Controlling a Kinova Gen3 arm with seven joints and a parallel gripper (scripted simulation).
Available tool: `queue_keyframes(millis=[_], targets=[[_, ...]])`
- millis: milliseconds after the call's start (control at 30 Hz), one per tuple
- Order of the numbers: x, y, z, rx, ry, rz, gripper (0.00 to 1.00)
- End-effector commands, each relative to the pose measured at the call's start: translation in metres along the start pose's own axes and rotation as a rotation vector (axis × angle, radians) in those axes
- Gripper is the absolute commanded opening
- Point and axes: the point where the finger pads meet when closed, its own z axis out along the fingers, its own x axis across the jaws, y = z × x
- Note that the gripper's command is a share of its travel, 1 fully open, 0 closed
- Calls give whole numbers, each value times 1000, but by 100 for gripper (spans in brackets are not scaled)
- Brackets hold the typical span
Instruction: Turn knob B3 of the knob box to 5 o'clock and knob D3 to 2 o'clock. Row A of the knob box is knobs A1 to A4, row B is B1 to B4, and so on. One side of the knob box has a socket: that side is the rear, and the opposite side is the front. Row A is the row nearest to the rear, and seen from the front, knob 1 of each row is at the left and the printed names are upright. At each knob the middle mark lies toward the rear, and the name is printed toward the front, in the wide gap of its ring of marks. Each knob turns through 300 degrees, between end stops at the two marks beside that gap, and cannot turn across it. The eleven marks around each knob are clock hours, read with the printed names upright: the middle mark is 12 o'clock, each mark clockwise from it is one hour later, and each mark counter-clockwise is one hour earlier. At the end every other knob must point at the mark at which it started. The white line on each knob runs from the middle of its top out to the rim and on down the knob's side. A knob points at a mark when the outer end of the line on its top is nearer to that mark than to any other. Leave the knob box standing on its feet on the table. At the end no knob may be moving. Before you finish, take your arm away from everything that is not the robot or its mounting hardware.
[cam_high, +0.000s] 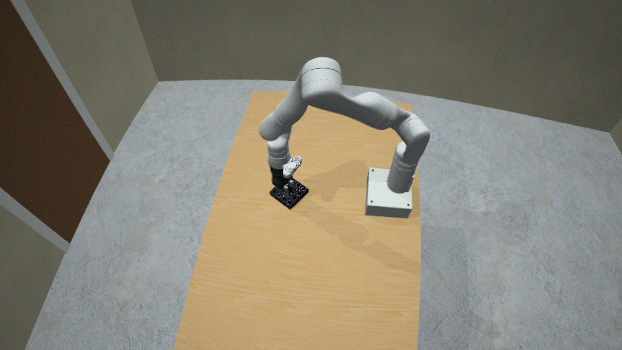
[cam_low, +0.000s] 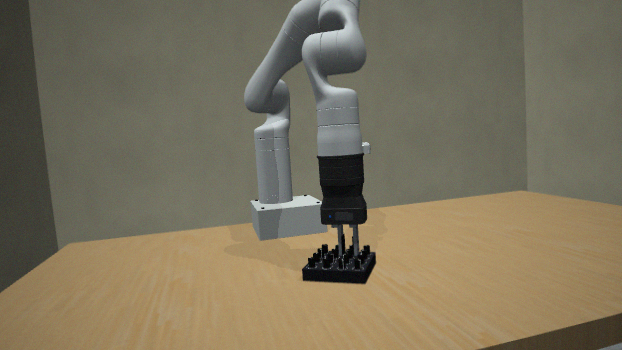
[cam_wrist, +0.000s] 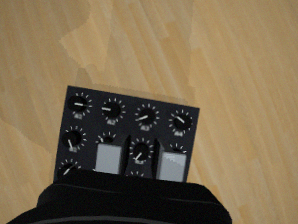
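Note:
The black knob box (cam_high: 296, 196) (cam_low: 340, 274) (cam_wrist: 93, 124) stands on its feet on the wooden table (cam_high: 300, 280). My gripper (cam_high: 287, 186) (cam_low: 348, 252) (cam_wrist: 141, 151) points straight down over it, with its fingertips down among the knobs. In the wrist view the two grey finger pads stand either side of one knob (cam_wrist: 140, 151), in the second row from the far edge and third from the left. There is a gap on each side of it. The fingers are partly open and grip nothing. That knob's white line points down and left in the picture. The rows nearest the wrist are hidden under the gripper body.
The arm's white base block (cam_high: 389, 199) (cam_low: 287, 220) stands on the table behind and to the left of the box. Neighbouring knobs stand close beside both fingers.

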Motion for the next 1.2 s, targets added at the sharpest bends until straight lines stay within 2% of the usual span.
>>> queue_keyframes(millis=[0,267,300,1167], targets=[[0,0,-1,-1,1,0,46],[0,0,-1,-1,1,0,46],[0,0,-1,-1,1,0,30],[0,0,-1,-1,1,0,30]])
